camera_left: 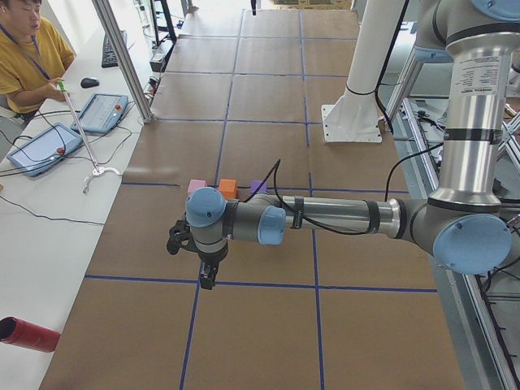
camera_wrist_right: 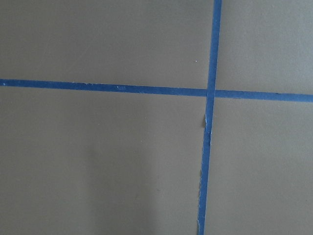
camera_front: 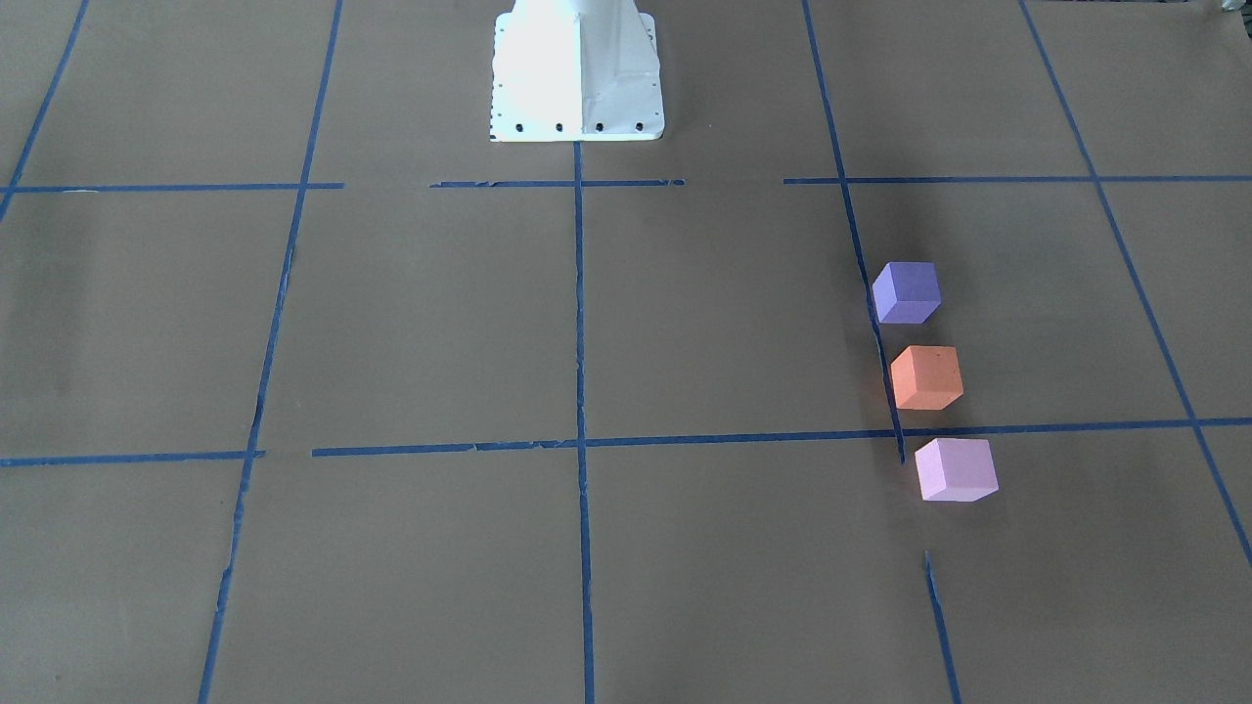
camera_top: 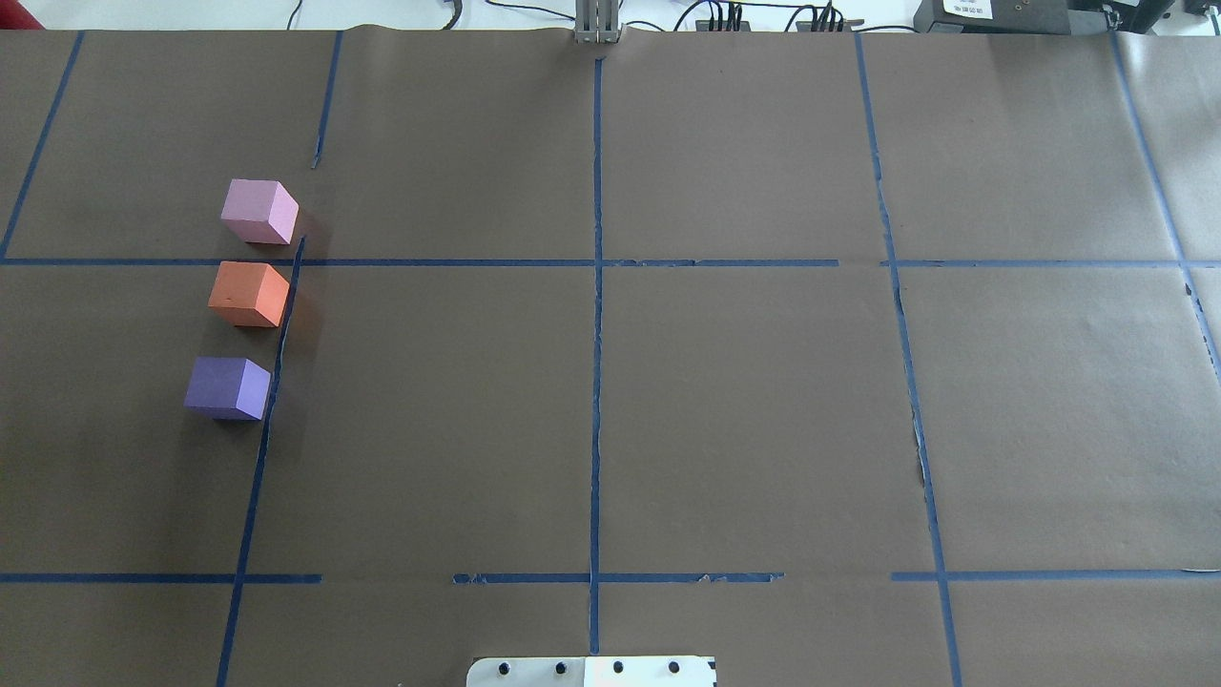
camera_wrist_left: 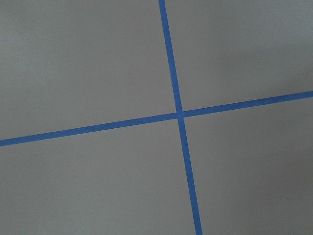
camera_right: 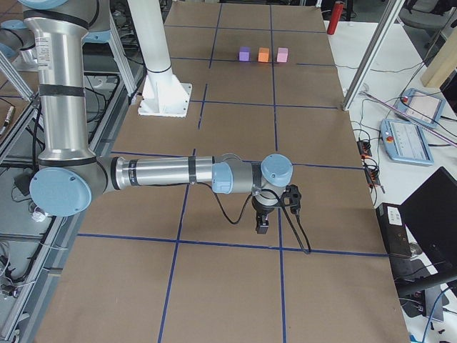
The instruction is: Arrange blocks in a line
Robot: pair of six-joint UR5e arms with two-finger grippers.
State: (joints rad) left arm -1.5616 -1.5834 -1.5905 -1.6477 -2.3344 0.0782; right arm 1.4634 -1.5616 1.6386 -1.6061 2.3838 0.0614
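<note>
Tabletop [camera_top: 744, 410] bears purple block [camera_top: 227, 387], orange block [camera_top: 248, 294], pink block [camera_top: 258, 211] aligned; left fingers [camera_left: 208, 279], right fingers [camera_right: 262, 226]: cannot tell.

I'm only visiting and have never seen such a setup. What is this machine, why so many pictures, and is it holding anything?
It is a two-armed robot at a table covered in brown paper and marked with blue tape lines. Two cameras look down on the table, one from behind the robot and one facing it. Two look along it from its ends. One on each wrist sees only paper and tape. Three small foam cubes lie in a row, not touching: a violet-purple cube, an orange cube and a pale pink cube. The left gripper and right gripper hover away from them, so neither holds a cube. Whether they are open or shut I cannot tell.
</note>
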